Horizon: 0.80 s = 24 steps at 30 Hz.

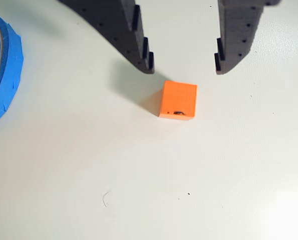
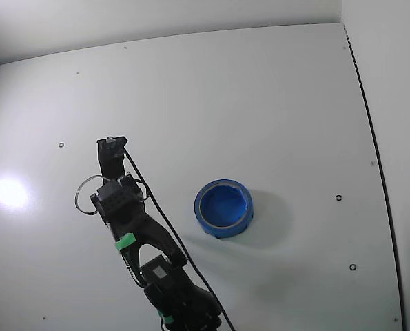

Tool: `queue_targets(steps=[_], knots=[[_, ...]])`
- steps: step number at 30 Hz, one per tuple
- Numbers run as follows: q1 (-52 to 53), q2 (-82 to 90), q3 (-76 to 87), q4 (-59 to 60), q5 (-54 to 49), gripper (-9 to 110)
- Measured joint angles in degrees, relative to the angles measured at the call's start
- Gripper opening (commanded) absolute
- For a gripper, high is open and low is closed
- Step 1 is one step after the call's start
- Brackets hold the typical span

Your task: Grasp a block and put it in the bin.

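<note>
the gripper (image 1: 184, 70) is seen in the wrist view with its fingers apart, nothing held between them. the block (image 1: 178, 99) appears orange here and lies on the white desk (image 1: 138, 190) just below the gap, touching neither finger. the bin (image 2: 222, 207) is seen in the fixed view near the desk's middle, right of the arm (image 2: 132, 227). the block cannot be made out in that view.
</note>
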<state>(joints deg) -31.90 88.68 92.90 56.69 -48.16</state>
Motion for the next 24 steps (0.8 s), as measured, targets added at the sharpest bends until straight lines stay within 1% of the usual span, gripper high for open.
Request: queue_targets(steps=[14, 24], knots=[[0.0, -9.93, -8.44, 0.0, 0.0, 17], [0.0, -14.24, -9.23, 0.0, 0.0, 17]])
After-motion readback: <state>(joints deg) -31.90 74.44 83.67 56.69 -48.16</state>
